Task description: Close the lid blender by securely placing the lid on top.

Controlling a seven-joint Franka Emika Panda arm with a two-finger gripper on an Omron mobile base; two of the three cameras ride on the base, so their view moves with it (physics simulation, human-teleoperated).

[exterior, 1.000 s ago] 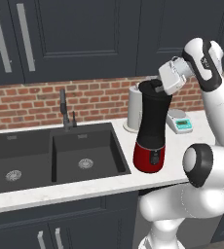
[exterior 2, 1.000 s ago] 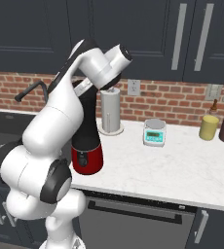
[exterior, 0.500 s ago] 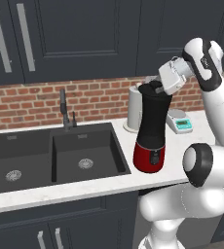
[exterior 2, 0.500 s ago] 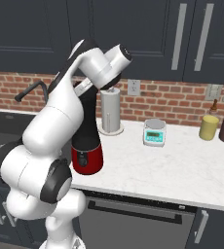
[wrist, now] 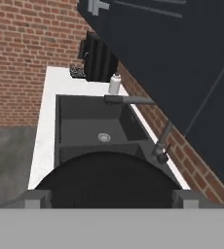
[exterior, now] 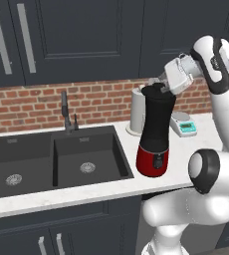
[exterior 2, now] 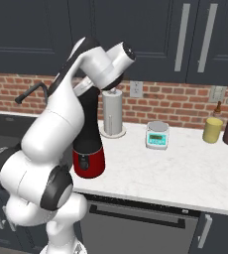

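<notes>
White Franka arm (exterior: 221,124), glossy rounded links, right side of left base view; left half of right base view. Dark grey/black joint bands and round black end caps at elbow and shoulder. Wrist link black-banded, upper right of left base view. Hand (exterior: 178,74) is a pale grey boxy block. Bulbous white base, bottom centre.

Gripper (exterior: 161,85) fingertips hidden against lid (exterior: 155,89); jaw state indeterminate. Blender (exterior 2: 88,134) partly masked by arm in right base view
</notes>
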